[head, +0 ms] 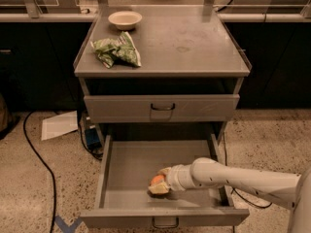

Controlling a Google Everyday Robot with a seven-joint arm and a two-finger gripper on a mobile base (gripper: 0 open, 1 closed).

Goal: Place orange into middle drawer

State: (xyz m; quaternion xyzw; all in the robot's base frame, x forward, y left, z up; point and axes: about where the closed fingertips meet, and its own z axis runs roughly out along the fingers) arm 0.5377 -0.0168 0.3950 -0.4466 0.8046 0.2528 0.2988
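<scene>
The orange is low inside the open middle drawer, near the front centre of its grey floor. My gripper reaches into the drawer from the right on a white arm. Its pale fingers sit on either side of the orange and are shut on it. The orange rests at or just above the drawer floor; I cannot tell whether it touches. The drawer's small loop handle shows at the front edge.
The closed upper drawer front with a black loop handle is just above. A beige bowl and a green-and-white foil bag lie on the cabinet top. A black cable and paper lie on the floor at left.
</scene>
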